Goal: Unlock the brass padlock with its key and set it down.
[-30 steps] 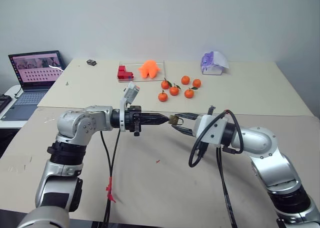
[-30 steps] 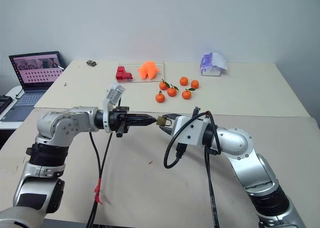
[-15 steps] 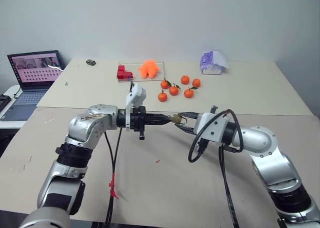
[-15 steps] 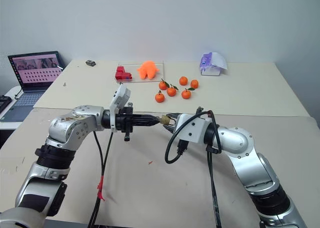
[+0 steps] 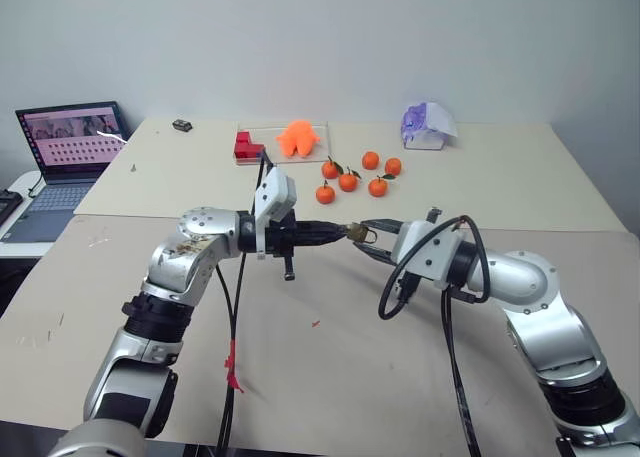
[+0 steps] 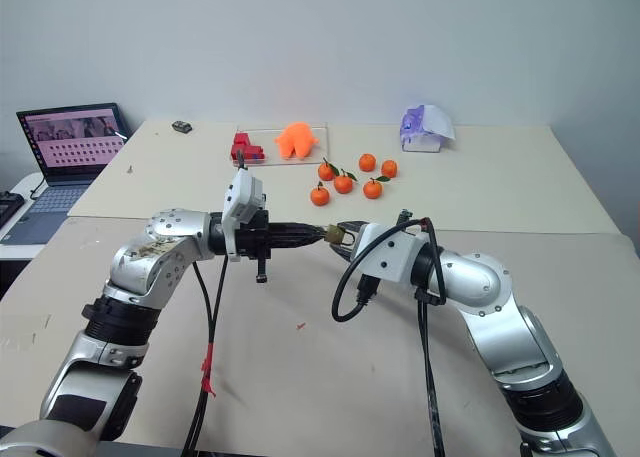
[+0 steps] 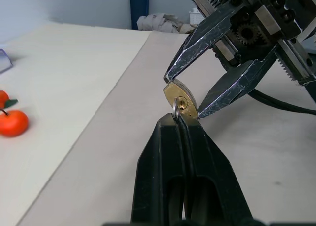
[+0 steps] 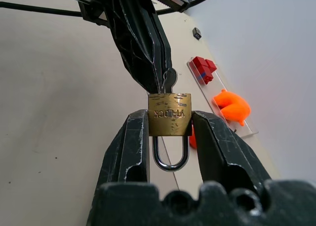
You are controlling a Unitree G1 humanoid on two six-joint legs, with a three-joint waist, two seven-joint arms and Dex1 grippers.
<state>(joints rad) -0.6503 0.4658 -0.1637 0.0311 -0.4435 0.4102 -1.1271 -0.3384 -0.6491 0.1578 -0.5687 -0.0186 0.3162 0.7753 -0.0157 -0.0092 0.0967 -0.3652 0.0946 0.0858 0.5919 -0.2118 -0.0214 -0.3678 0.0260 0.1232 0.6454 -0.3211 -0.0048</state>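
Right tool: the right tool [image 8: 170,132] clamps the brass padlock [image 8: 170,120] by the two sides of its body, one black finger [image 8: 129,147] on each flank, holding it in the air above the surface [image 5: 330,377].
Brass padlock: gold body stamped with lettering; its silver shackle [image 8: 170,154] hangs back between the right tool's fingers and looks seated in the body.
Left tool: the left tool [image 7: 180,124] is squeezed shut, fingertips together, pinching the key [image 7: 177,109]; it lies level, pointing across at the right tool.
Key: its blade sits in the keyhole in the padlock's end face, its rounded head gripped at the left tool's tips.
Meeting point: both tools come nose to nose over the near half of the surface, at mid-width.
Behind: six mandarins [image 5: 348,181] in a loose cluster, an orange soft toy [image 5: 298,137] beside red blocks [image 5: 248,145], crumpled purple-and-white wrapping [image 5: 427,125] at the far right.
Far left: an open laptop [image 5: 62,162], screen lit.
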